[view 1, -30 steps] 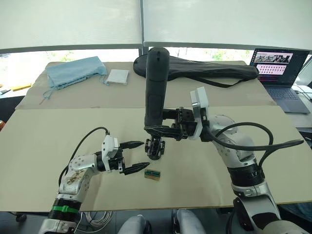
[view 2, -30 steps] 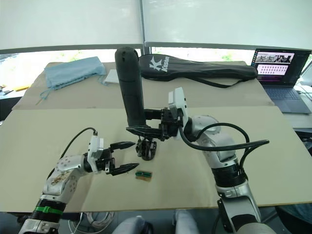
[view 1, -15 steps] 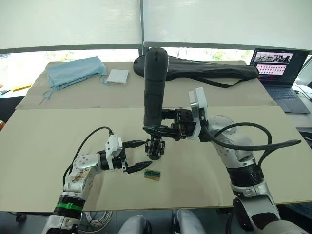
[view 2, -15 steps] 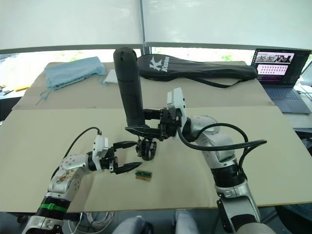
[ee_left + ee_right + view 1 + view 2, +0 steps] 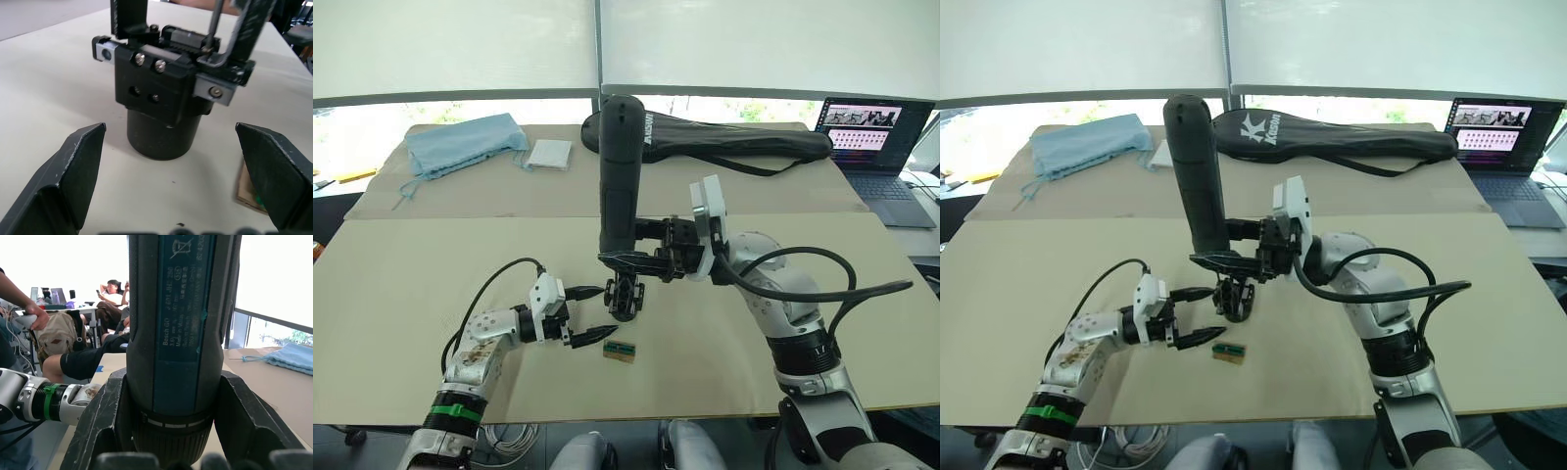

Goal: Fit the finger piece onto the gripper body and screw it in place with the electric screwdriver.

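Black electric screwdriver (image 5: pixel 619 171) upright, bit apparently on gripper body (image 5: pixel 164 105)

Office: laptop (image 5: pixel 876 147), seated people (image 5: pixel 105 308)

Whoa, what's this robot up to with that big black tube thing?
It is screwing a small part together. Its right gripper is clamped around the electric screwdriver, held upright with the thin bit pointing down onto the gripper body, which stands on the table. The left gripper is moving in, open, toward that body, not touching it. A small green-and-tan block lies nearby.
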Action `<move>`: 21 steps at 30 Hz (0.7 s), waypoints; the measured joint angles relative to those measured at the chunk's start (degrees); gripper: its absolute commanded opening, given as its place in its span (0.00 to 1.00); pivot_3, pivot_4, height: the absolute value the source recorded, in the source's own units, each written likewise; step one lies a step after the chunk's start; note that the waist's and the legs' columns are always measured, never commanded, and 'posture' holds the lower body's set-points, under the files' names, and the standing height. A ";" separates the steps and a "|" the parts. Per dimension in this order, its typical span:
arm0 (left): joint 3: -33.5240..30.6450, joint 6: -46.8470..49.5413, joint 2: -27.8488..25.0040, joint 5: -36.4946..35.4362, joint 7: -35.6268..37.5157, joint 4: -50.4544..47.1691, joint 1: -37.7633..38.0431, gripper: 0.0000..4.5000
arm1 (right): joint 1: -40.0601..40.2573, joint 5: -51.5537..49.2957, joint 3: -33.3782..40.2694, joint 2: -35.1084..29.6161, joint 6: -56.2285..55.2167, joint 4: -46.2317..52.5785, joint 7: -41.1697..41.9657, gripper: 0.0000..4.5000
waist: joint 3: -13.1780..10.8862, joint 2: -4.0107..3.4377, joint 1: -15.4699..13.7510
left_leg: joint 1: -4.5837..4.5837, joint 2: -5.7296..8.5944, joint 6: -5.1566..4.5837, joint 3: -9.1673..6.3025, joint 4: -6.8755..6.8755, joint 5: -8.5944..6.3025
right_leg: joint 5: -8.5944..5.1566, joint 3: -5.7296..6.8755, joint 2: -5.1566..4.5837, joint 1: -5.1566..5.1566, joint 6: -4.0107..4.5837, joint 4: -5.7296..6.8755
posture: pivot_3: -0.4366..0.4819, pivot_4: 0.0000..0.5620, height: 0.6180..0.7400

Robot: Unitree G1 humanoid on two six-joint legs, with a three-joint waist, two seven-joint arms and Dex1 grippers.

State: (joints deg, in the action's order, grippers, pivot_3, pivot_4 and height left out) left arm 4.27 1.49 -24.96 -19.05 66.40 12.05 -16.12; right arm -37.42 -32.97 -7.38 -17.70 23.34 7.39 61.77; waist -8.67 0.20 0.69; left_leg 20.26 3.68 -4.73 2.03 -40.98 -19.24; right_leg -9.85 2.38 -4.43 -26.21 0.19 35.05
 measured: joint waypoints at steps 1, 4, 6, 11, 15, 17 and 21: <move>0.27 -0.04 0.26 0.24 -0.05 0.44 -0.34 1.00 | -0.01 0.00 0.00 0.02 0.00 0.00 0.01 0.43 | 0.00 0.00 0.00 | 0.00 0.00 0.00 0.00 0.00 0.00 | 0.00 0.00 0.00 0.00 0.00 0.00 | 0.48 0.27 1.00; 1.19 -0.17 1.51 1.19 -0.44 2.52 -1.98 1.00 | -0.04 0.04 -0.08 0.05 0.00 0.00 -0.01 0.43 | 0.00 0.00 0.00 | 0.00 0.00 0.00 0.00 0.00 0.00 | 0.00 0.01 0.00 0.00 0.00 0.01 | 0.48 0.27 1.00; 1.64 -0.34 2.22 1.38 -0.48 3.71 -2.89 1.00 | -0.04 0.04 -0.13 0.08 0.00 0.01 -0.06 0.43 | 0.00 0.00 0.01 | 0.00 0.00 0.00 0.00 -0.01 0.00 | 0.00 0.00 0.00 0.00 0.00 0.01 | 0.48 0.27 1.00; 2.43 -1.84 3.23 2.68 -0.62 6.73 -5.12 1.00 | -0.04 0.06 -0.15 0.07 0.00 0.03 -0.31 0.43 | 0.00 0.00 0.00 | 0.00 0.00 0.00 0.00 -0.01 0.00 | 0.00 -0.01 0.00 0.00 0.00 0.01 | 0.48 0.27 1.00; 2.82 -3.10 3.88 3.63 -0.66 8.30 -6.28 1.00 | -0.03 0.10 -0.20 -0.01 0.00 0.20 -0.59 0.43 | 0.00 0.00 0.00 | 0.00 0.00 0.00 0.00 -0.01 0.00 | 0.00 -0.02 -0.01 0.00 0.00 0.01 | 0.48 0.27 1.00; 3.03 -3.96 4.08 3.82 -0.62 8.98 -6.62 1.00 | -0.02 0.11 -0.35 -0.10 0.01 0.40 -0.64 0.43 | 0.00 0.00 -0.01 | 0.00 0.00 0.00 0.00 -0.01 0.00 | 0.00 -0.02 -0.01 0.00 0.00 0.01 | 0.48 0.27 1.00; 3.27 -4.33 4.18 4.20 -0.40 9.21 -6.87 1.00 | -0.01 0.12 -0.50 -0.28 0.02 0.64 -0.72 0.43 | 0.00 0.00 -0.05 | 0.00 0.00 0.00 0.00 -0.01 0.00 | 0.00 -0.03 -0.02 0.01 0.00 0.01 | 0.48 0.27 1.00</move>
State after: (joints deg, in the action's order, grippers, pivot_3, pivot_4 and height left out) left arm 7.54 -2.84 -20.78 -14.85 66.00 21.25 -22.98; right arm -37.43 -32.86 -7.88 -17.98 23.36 8.03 61.05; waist -8.67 0.21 0.64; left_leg 20.27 3.68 -4.73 2.03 -41.00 -19.24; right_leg -9.85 2.35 -4.45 -26.21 0.18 35.06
